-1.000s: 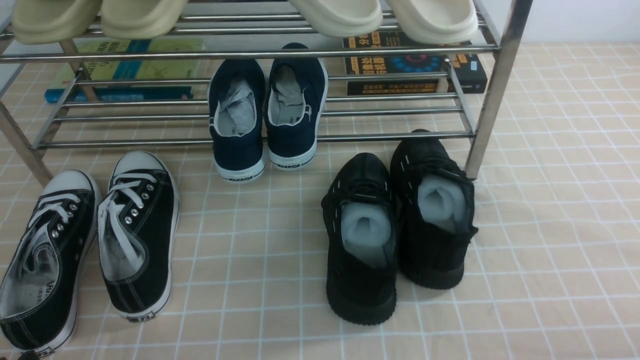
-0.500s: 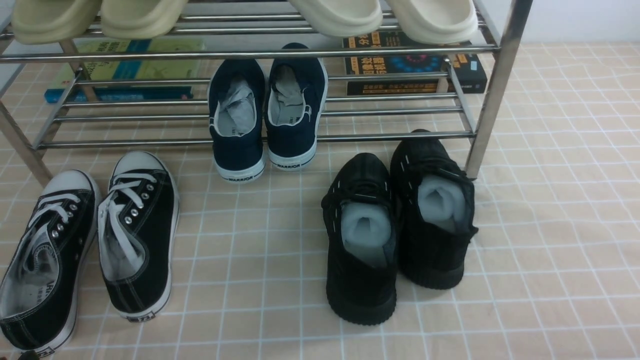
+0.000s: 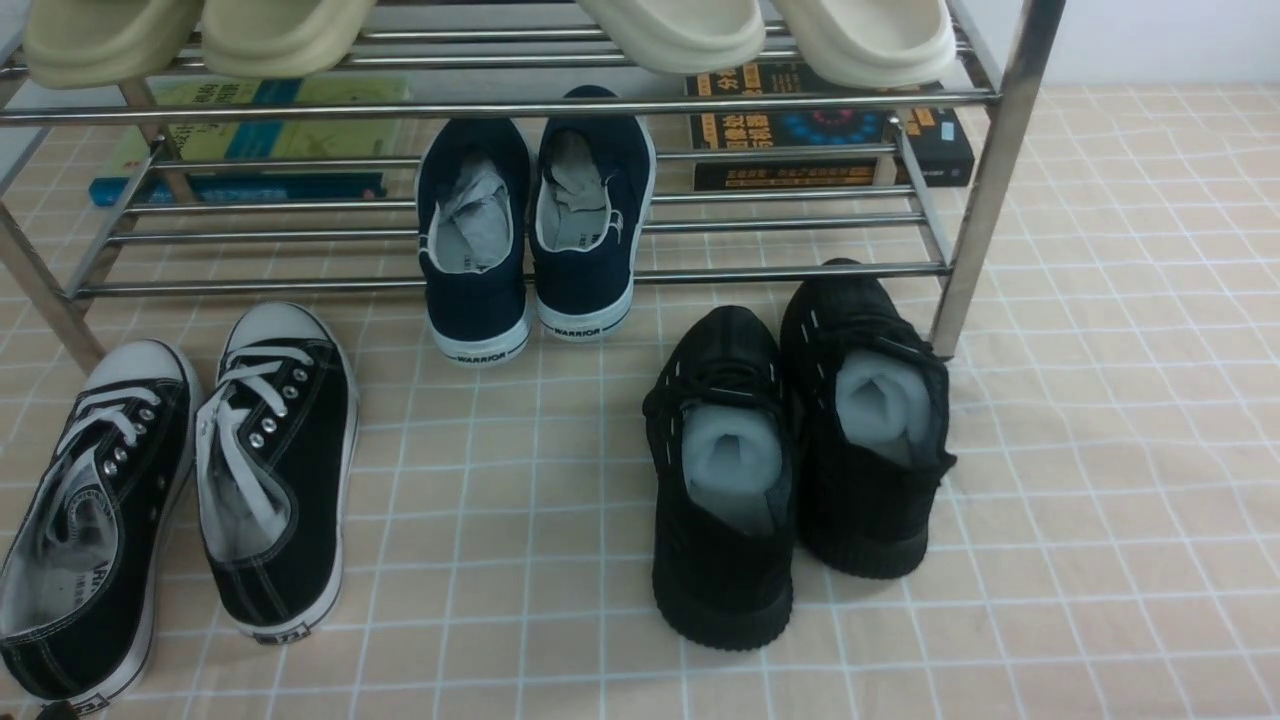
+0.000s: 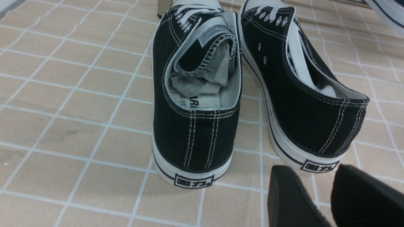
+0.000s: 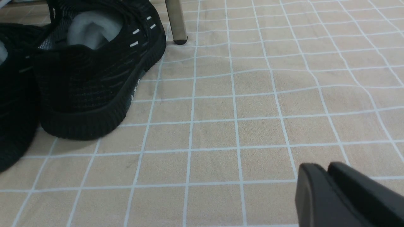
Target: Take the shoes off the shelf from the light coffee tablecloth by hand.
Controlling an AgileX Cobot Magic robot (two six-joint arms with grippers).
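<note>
The shoes, two all-black knit sneakers, stand side by side on the light coffee tablecloth [image 3: 1100, 450], heels toward me. The left one [image 3: 718, 580] is nearer. The right one [image 3: 865, 510] has its toe under the front bar of the shelf [image 3: 640, 272], beside the shelf's right leg [image 3: 985, 180]. The right wrist view shows that shoe [image 5: 91, 78] and the leg [image 5: 176, 22]. My right gripper [image 5: 320, 165] is shut and empty, low over bare cloth to the right of the shoes. My left gripper [image 4: 312, 171] is open behind the heels of the canvas sneakers. Neither gripper shows in the front view.
Navy white-soled shoes [image 3: 530, 240] sit on the shelf's lower tier, heels over the front bar. Two black canvas sneakers [image 3: 270, 470] lie on the cloth at the front left. Pale slippers [image 3: 770, 35] rest on the upper tier. Books [image 3: 830, 130] lie beneath the shelf.
</note>
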